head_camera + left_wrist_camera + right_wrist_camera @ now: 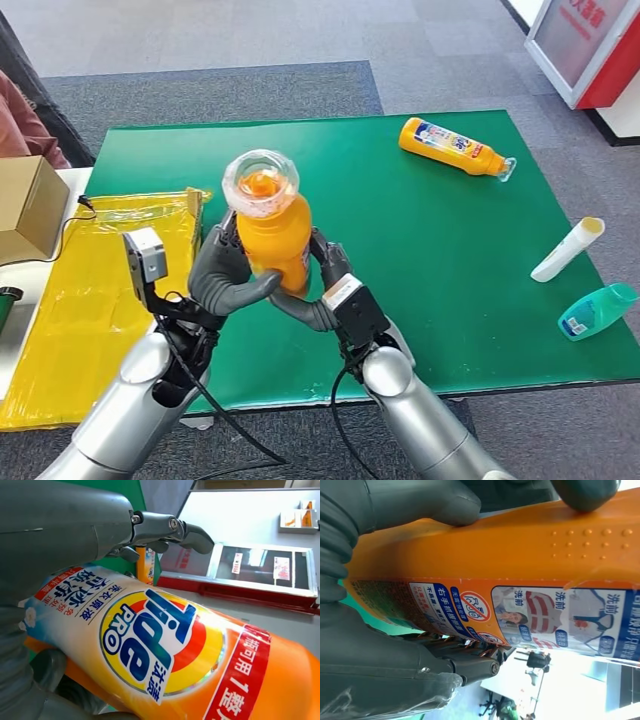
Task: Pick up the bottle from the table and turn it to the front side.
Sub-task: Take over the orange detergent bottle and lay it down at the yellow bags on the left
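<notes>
Both robot hands, left [226, 275] & right [321, 290], grip orange bottle [273, 235] upright above table [453, 260].

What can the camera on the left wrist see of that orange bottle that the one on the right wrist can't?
The left wrist view alone shows the front label, with a round logo and the word PRO, and the left hand over the bottle. The right wrist view alone shows the back label, with small instruction pictures, a patch of raised dots on the plastic, and the right hand around the bottle. Both show the same orange bottle, held between the two hands.
</notes>
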You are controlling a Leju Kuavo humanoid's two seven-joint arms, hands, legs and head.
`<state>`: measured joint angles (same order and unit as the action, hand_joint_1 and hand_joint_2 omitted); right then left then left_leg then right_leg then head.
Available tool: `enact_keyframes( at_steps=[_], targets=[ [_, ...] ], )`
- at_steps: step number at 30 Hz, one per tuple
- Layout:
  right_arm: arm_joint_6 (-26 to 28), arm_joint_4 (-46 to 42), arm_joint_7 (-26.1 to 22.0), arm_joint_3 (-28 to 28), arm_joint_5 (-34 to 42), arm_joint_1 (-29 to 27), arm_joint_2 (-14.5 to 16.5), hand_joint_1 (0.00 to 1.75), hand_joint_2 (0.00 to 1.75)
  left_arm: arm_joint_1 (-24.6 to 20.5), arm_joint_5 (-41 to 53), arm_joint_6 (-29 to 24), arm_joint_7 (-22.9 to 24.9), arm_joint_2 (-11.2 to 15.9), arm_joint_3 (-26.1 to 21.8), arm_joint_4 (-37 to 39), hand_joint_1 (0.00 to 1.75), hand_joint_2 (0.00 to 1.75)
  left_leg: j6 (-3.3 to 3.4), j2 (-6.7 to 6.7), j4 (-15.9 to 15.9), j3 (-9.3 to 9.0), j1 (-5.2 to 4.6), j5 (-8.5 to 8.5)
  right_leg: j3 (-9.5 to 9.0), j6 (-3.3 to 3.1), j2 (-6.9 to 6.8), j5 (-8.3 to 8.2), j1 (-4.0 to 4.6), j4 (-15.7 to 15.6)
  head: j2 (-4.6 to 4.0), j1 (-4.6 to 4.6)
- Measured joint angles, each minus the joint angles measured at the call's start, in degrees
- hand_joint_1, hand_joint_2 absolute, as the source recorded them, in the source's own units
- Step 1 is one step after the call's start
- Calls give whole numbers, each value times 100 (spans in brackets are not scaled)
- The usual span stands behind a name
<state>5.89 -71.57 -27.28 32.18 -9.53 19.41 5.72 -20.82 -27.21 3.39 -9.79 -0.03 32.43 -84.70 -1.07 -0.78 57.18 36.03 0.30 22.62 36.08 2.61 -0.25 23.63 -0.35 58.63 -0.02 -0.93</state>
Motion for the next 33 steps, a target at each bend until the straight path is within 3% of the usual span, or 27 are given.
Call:
enact_keyframes(
  at_steps=[30, 31, 33],
  targets=[
    [570, 500, -213, 127, -441, 174, 0, 175, 175, -282, -274, 203, 256, 60, 279, 38, 0, 175, 0, 0, 0, -1, 0, 0, 1, 0, 0, 0, 0, 0, 0, -1],
    [578, 524, -216, 133, -445, 186, 4, 175, 175, -287, -275, 203, 263, 60, 283, 42, 8, 175, 0, 0, 0, -1, 0, 0, 2, 0, 1, 0, 0, 0, 0, -1],
    [597, 623, -229, 148, -451, 236, 18, 175, 175, -318, -260, 208, 277, 68, 305, 77, 95, 175, 0, -1, 0, -1, 0, 0, 3, -1, 1, 0, 0, 0, 0, 0]
  ],
)
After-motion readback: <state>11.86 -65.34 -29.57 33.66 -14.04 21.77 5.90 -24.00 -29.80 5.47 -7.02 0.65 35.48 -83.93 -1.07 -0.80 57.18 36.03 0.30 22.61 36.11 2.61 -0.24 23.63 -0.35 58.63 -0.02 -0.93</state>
